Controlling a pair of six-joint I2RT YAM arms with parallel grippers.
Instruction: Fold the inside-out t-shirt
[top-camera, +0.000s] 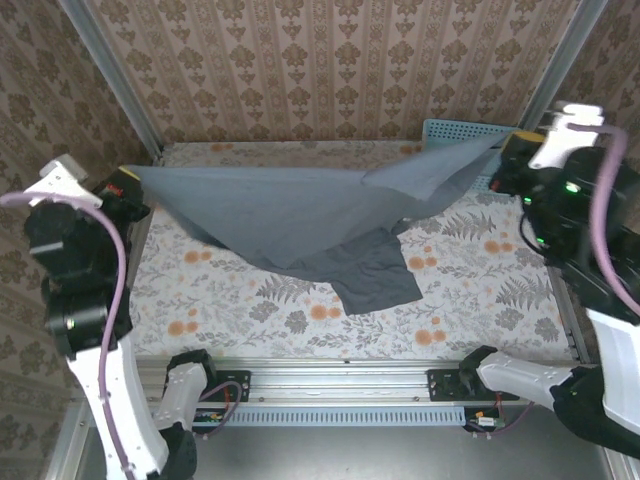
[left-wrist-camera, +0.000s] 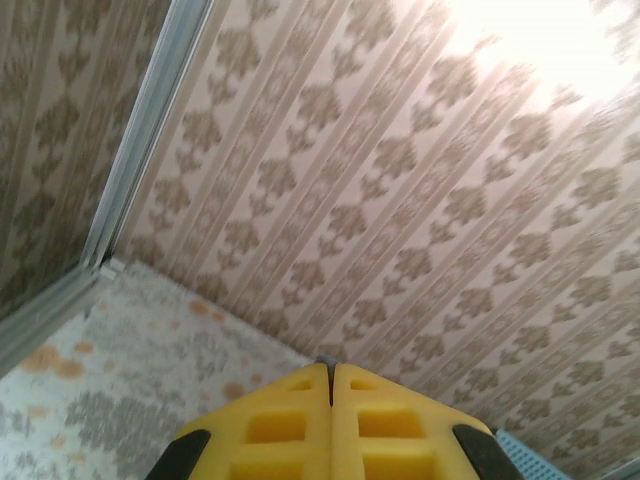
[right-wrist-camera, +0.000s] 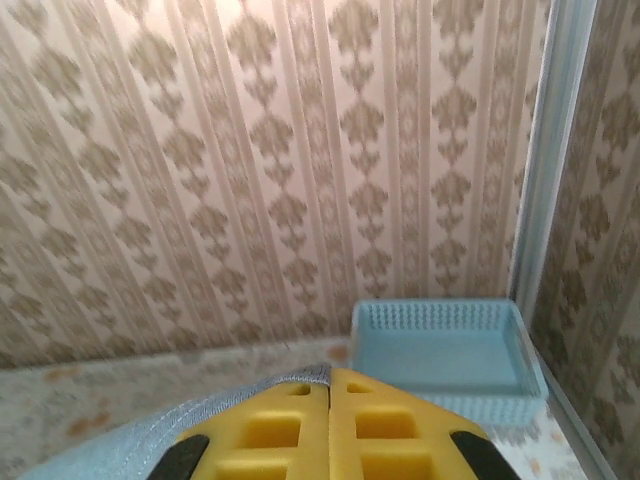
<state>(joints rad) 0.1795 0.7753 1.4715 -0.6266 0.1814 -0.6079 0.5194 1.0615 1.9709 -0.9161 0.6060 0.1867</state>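
Observation:
The inside-out t-shirt (top-camera: 300, 215), plain slate grey, hangs stretched in the air between both arms, and its lower part rests on the floral table cloth (top-camera: 480, 280). My left gripper (top-camera: 128, 173) is shut on the shirt's left end at the far left. In the left wrist view a sliver of grey cloth peeks from the tips of the left gripper (left-wrist-camera: 330, 368). My right gripper (top-camera: 510, 140) is shut on the shirt's right end at the far right. A stitched hem of the t-shirt (right-wrist-camera: 190, 415) runs over the left finger of the right gripper (right-wrist-camera: 329, 375).
A light blue perforated basket (top-camera: 460, 130) stands at the back right corner, and the basket (right-wrist-camera: 440, 350) lies just beyond the right gripper. Patterned walls and metal corner posts (top-camera: 110, 75) close in the table.

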